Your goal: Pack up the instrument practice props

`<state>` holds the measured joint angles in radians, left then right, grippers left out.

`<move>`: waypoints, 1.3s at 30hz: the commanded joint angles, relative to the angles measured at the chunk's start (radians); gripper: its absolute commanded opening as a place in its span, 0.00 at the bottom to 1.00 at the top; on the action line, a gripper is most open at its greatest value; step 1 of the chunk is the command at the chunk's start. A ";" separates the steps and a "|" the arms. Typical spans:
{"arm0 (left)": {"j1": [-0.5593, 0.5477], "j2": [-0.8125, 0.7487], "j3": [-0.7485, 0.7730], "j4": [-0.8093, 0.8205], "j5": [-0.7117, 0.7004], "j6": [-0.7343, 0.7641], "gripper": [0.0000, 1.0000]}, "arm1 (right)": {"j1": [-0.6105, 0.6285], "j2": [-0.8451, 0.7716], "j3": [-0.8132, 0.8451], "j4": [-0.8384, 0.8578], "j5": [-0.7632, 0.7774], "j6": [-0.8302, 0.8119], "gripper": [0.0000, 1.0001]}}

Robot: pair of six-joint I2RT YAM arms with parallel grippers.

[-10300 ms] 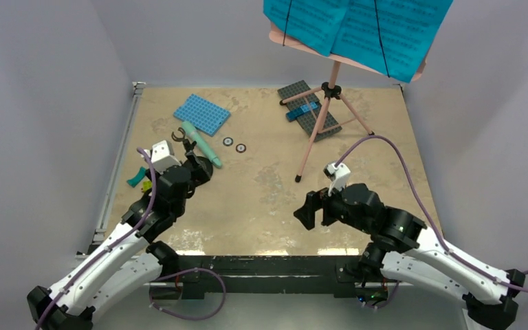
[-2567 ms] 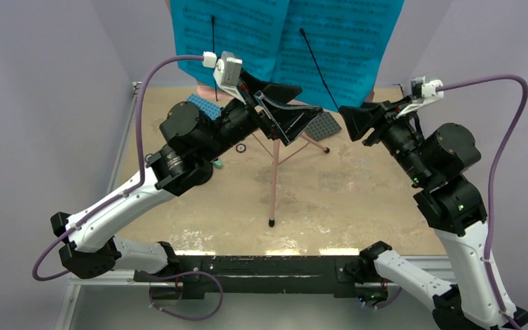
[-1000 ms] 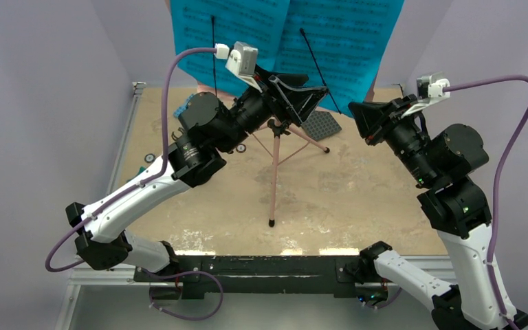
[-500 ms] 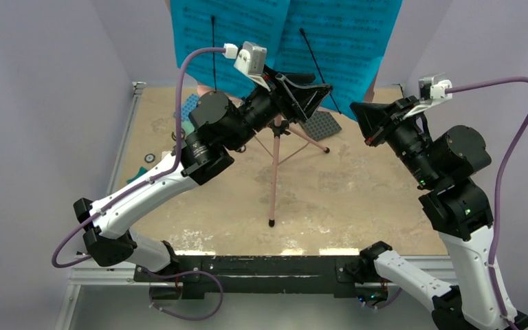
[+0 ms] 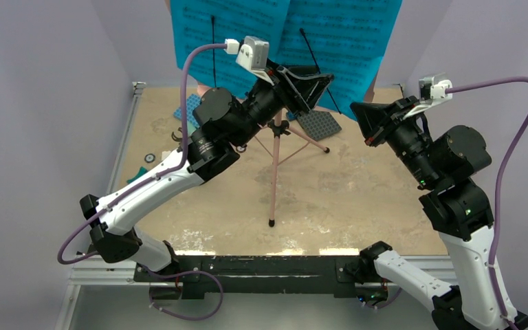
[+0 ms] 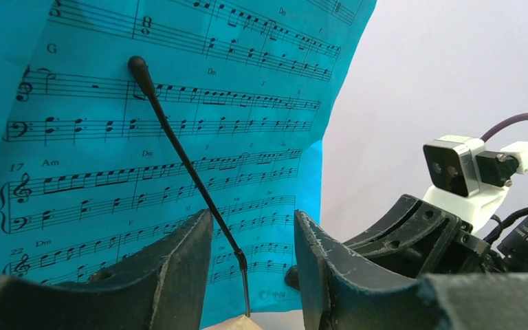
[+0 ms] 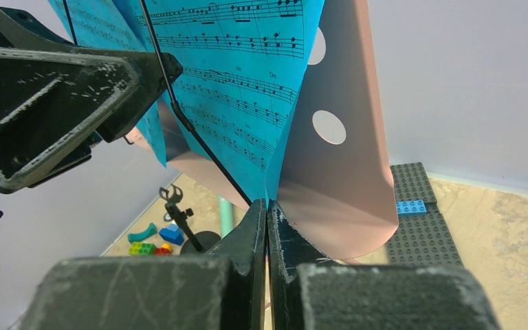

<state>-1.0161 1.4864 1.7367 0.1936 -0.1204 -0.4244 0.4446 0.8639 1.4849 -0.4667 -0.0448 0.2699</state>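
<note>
Straddling a thin black wire page-holder (image 6: pixel 183 155) with the black two-finger left gripper (image 6: pixel 251 237): jaws apart, wire running down through the gap, contact with either finger not clear. Filling the view just beyond and above those fingers, cyan sheet-music pages (image 6: pixel 75 206) printed with black staves, hanging upright on the pink tripod music stand with perforated board (image 5: pixel 275 179).

Pressed flat together, the fingers of the black right gripper (image 7: pixel 267 206), with the lower corner of the right-hand cyan page running down into the seam between them (held there, by the look of it). Rising directly behind the right fingertips, the pink board, round holes showing, its curved lower edge just above and to the right of them. Close by on the left of the right gripper, the left gripper's scuffed fingers.

Well below the right fingers, down on the tan mottled table (image 5: pixel 357 199):
- to the left, the small black round-base mic stand (image 7: pixel 179 216) standing upright, a sliver of mint-green toy microphone (image 7: pixel 225 214) just beside it, and a cluster of small coloured toy bricks (image 7: pixel 148 240) farther out;
- to the right, a grey studded baseplate (image 7: pixel 423 227) carrying a blue brick (image 7: pixel 410 206).

Planted on the table below and between both grippers, the stand's three pink legs.
</note>
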 commanded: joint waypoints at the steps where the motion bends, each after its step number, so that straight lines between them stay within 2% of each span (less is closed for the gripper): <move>1: 0.003 0.006 0.045 0.031 -0.015 0.027 0.48 | -0.004 0.004 0.035 -0.009 -0.015 -0.003 0.00; 12: 0.005 0.003 0.044 0.032 -0.014 0.046 0.30 | -0.003 0.006 0.035 -0.015 -0.007 0.000 0.00; 18: 0.005 0.005 0.045 0.036 -0.010 0.050 0.25 | -0.003 0.006 0.040 -0.022 -0.001 0.000 0.00; 19: 0.005 0.006 0.047 0.034 -0.009 0.050 0.26 | -0.003 0.007 0.041 -0.023 -0.001 0.000 0.00; 23: 0.005 0.011 0.052 0.026 -0.016 0.050 0.42 | -0.003 0.010 0.041 -0.024 -0.006 0.002 0.00; 31: 0.007 0.030 0.071 0.003 -0.036 0.053 0.45 | -0.003 0.014 0.044 -0.021 -0.016 0.005 0.00; 34: 0.008 0.038 0.074 0.001 -0.036 0.053 0.41 | -0.003 0.012 0.043 -0.023 -0.019 0.005 0.00; 39: 0.008 0.037 0.070 0.006 -0.032 0.058 0.25 | -0.003 0.009 0.042 -0.026 -0.015 0.003 0.00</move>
<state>-1.0103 1.5265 1.7657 0.1860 -0.1467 -0.3939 0.4446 0.8715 1.4940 -0.4866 -0.0452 0.2707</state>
